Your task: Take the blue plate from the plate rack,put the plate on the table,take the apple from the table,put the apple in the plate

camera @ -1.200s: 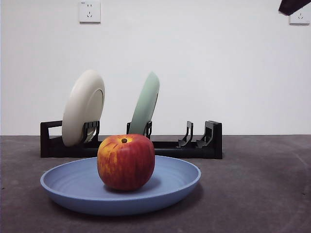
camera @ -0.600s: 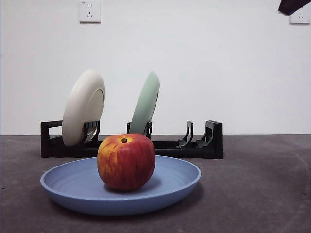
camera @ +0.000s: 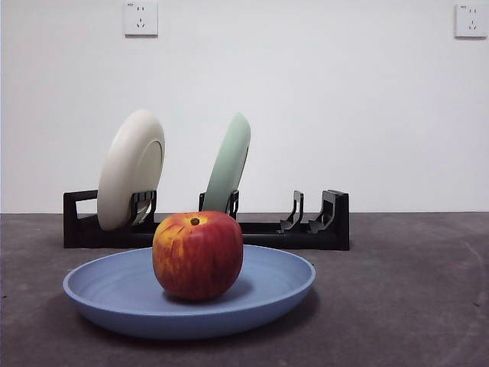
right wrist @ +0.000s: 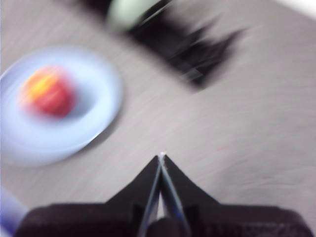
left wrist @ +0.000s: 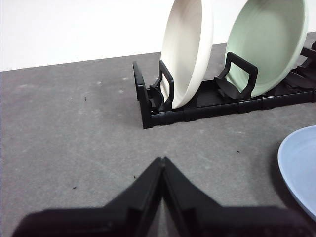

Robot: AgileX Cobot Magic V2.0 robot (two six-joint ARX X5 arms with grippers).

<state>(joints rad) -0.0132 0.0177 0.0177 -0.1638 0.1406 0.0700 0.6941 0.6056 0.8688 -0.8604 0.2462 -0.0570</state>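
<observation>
The red apple [camera: 198,254] rests in the middle of the blue plate [camera: 99,294], which lies flat on the dark grey table [camera: 405,298] in front of the black plate rack [camera: 328,229]. The blurred right wrist view shows the apple [right wrist: 48,94] in the blue plate [right wrist: 94,106], with my right gripper [right wrist: 161,159] shut, empty, and well away from them. My left gripper [left wrist: 162,161] is shut with nothing in it, over bare table near the rack's end [left wrist: 148,106]. An edge of the blue plate [left wrist: 301,168] shows in the left wrist view. Neither arm appears in the front view.
A cream-white plate [camera: 131,168] and a pale green plate [camera: 228,164] stand upright in the rack's slots. The rack's other prongs [camera: 294,214] hold nothing. A white wall with two sockets [camera: 141,18] stands behind the table.
The black arm tip at the front view's top right corner has gone out of view. The apple, plate and rack have not moved.
</observation>
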